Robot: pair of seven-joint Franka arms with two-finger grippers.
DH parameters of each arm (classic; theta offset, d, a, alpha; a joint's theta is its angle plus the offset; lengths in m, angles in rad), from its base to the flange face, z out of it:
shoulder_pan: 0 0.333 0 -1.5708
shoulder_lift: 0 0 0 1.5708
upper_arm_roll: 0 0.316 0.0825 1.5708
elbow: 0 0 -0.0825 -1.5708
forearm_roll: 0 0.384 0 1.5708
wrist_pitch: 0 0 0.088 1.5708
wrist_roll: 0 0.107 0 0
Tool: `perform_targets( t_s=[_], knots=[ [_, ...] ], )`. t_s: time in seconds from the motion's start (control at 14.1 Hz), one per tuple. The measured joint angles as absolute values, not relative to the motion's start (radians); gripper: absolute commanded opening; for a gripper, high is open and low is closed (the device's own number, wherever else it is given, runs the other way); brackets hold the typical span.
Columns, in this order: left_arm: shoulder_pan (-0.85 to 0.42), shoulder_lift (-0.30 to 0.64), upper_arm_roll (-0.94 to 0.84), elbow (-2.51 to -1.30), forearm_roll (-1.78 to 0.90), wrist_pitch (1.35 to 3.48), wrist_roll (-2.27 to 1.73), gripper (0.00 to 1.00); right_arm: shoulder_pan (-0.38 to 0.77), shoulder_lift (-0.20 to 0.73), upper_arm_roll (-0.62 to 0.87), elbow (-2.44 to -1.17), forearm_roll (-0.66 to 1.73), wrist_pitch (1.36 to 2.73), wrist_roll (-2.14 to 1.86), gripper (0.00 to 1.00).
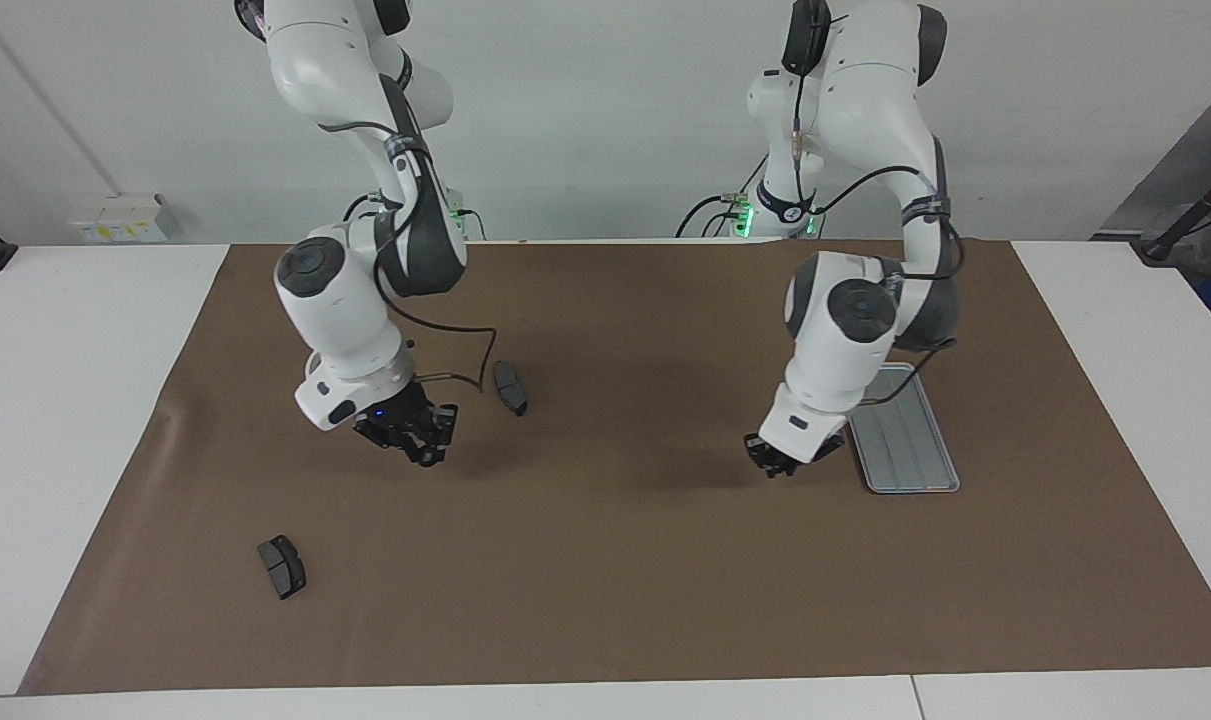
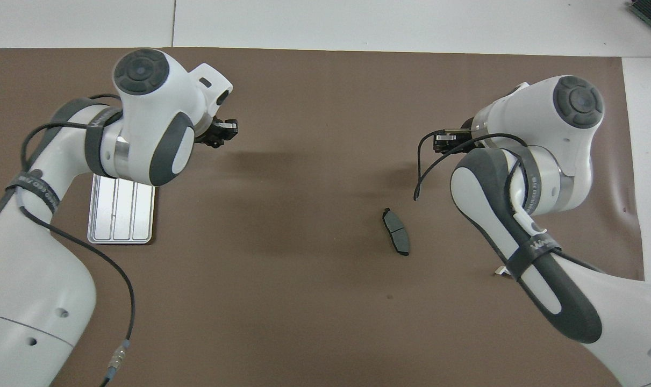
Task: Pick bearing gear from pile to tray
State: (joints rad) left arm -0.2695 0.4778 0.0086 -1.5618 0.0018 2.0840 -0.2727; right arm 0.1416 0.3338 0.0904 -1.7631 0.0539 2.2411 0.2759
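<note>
The silver-grey tray [image 1: 910,440] lies toward the left arm's end of the table; the left arm covers part of it in the overhead view [image 2: 122,215]. My left gripper [image 1: 777,462] is raised over the mat beside the tray; it also shows in the overhead view [image 2: 221,132]. My right gripper [image 1: 410,438] is raised over the mat where the small black gear lay; it also shows in the overhead view [image 2: 444,141]. No gear shows in either view. One dark brake pad [image 1: 510,388] lies beside the right gripper and shows in the overhead view [image 2: 395,231].
A second brake pad [image 1: 282,566] lies farther from the robots, toward the right arm's end. Only a tip of the white half-ring bracket [image 2: 500,271] shows under the right arm. The brown mat [image 1: 615,560] covers the table.
</note>
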Motion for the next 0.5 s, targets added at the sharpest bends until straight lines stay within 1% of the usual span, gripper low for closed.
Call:
perform_targets(
  t_s=[0.14,0.28,0.5],
  knots=[
    [-0.183,0.447,0.009,-1.614,0.002,2.082,-0.125,0.00,0.148,0.335,0.179,-1.741,0.010,2.245,0.463,0.00],
    [-0.118,0.429,0.009,-1.675,0.002,2.093,-0.004,0.00,0.152,0.343,0.271,-1.737,0.001,2.287,0.682,0.00],
    [-0.055,0.405,0.008,-1.791,0.002,2.198,0.106,0.00,0.165,0.390,0.362,-1.737,-0.054,2.365,0.899,0.00]
  ],
)
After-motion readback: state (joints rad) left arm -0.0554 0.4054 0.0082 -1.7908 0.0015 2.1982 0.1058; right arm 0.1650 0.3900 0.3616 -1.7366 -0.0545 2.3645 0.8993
